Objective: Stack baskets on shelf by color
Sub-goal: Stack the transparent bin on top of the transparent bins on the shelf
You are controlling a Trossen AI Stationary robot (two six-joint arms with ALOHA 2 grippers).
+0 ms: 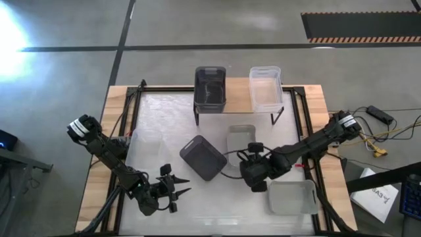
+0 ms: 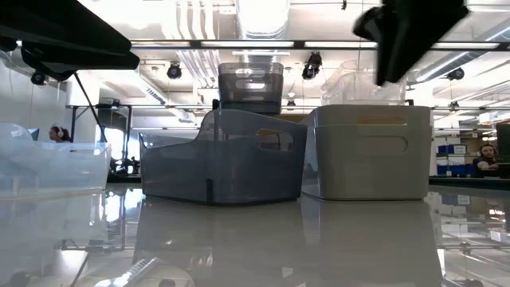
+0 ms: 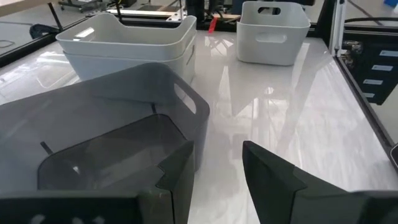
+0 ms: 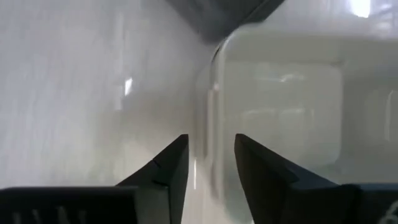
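**Fingers parted over smooth plastic baskets**

High view: readable writing on the white box at right. Dark grey basket (image 1: 210, 86) and clear basket (image 1: 265, 87) sat on the wooden shelf (image 1: 238, 99) — rounded, glossy.

Wrist views: right gripper (image 4: 208, 165), fingers narrowly apart, straddled a light grey basket (image 4: 286, 106) rim; left gripper (image 3: 217, 168) — open, empty.

The low wooden shelf (image 1: 238, 99) stands at the counter's (image 1: 158, 125) far edge, carrying a dark grey plastic basket (image 1: 210, 85) on its left and a clear plastic basket (image 1: 265, 87) on its right. Before it, on the counter, another dark grey basket (image 1: 203, 157) lies left of a light grey basket (image 1: 241, 138).
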